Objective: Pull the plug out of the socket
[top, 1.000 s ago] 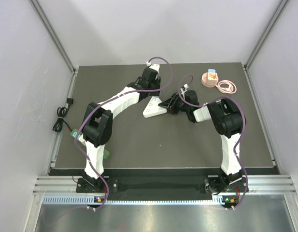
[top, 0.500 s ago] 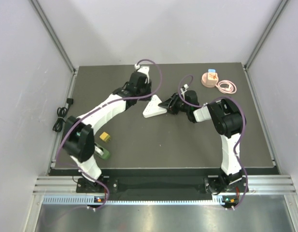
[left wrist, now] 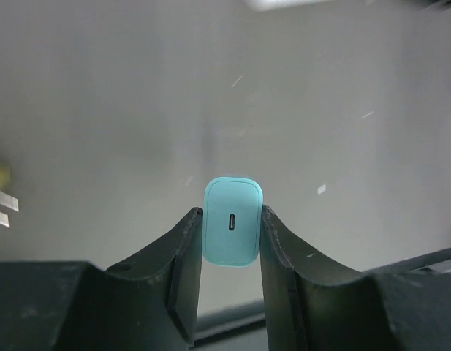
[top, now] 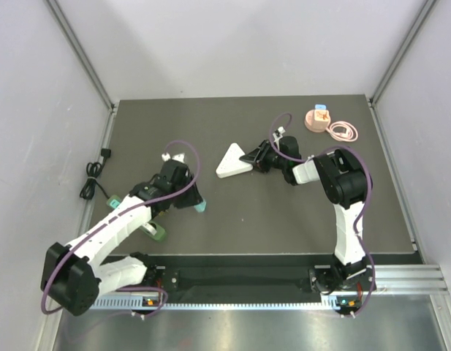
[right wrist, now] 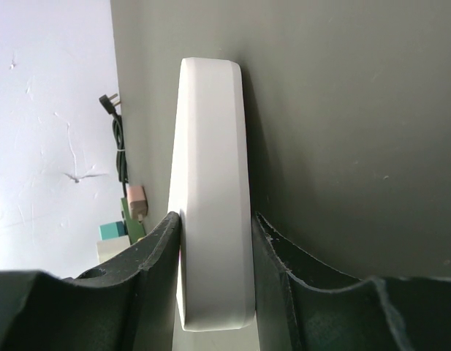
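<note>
The left end effector (left wrist: 231,216) is closed on the plug (left wrist: 232,232), one finger pressed against each long side. The plug stands upright between them, with its upper part clear of the fingertips. It is a small teal block with rounded corners and smooth, matte faces. The face turned to the wrist camera has a short dark slot in its middle. Its pins are not in view, so I cannot tell which way they point. In the top view the plug shows as a teal spot at the tip of the left arm, over the near-left part of the tabletop (top: 283,219). It is held clear of the surface.

The right end effector (right wrist: 214,225) is clamped on the socket (right wrist: 210,146), a white, flat, wedge-shaped body with bevelled edges. Seen from above it is a triangle lying on the tabletop near the middle. The fingers grip one of its corners, from the right.

Plug and socket lie well apart, with bare tabletop between them and nothing joining them. I judge the main step done: the plug is off the socket. What seems left is minor. The plug has to be put down and let go, and the right end effector has to release the socket it is steadying.
</note>
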Controlling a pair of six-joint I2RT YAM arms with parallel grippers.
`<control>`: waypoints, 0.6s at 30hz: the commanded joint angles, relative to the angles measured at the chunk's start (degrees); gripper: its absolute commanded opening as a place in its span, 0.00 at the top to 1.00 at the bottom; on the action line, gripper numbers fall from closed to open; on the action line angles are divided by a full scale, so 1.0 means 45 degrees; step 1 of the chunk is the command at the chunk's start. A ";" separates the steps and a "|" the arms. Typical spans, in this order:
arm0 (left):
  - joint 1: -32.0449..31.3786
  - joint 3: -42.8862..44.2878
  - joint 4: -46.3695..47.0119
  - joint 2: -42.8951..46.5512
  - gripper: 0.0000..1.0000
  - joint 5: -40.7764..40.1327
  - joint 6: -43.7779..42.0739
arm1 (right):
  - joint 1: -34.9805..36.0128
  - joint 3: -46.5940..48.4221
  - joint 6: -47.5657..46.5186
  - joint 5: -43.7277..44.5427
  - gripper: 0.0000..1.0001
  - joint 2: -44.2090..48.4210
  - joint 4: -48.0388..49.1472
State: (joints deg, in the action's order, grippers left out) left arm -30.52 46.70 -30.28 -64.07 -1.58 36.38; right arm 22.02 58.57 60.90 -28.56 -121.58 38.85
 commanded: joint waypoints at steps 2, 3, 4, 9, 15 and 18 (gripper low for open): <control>0.0162 -0.0767 -0.1607 0.0584 1.00 -0.0055 0.2048 | 0.0087 0.0052 -0.0917 0.0955 1.00 -0.0541 -0.1875; 0.0162 -0.0864 -0.1842 0.0702 1.00 -0.0193 0.2187 | 0.0068 0.0090 -0.0917 0.0936 1.00 -0.0560 -0.1895; 0.0162 -0.0923 -0.2231 0.0858 1.00 -0.0349 0.2305 | 0.0087 0.0091 -0.0936 0.0916 1.00 -0.0580 -0.1895; 0.0220 -0.1294 -0.2743 0.1563 1.00 -0.1327 0.3009 | 0.0087 0.0091 -0.0995 0.0897 1.00 -0.0561 -0.1876; 0.0435 -0.1101 -0.2567 0.0686 1.00 -0.1559 0.2892 | 0.0087 0.0071 -0.0878 0.0760 1.00 -0.0639 -0.1681; 0.0765 -0.0710 -0.3016 0.0022 1.00 -0.2224 0.2659 | 0.0106 0.0071 -0.0897 0.0721 1.00 -0.0658 -0.1661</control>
State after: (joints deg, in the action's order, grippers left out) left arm -28.51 41.15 -41.85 -61.95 -7.64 48.34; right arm 22.02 59.05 60.45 -28.60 -121.58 38.11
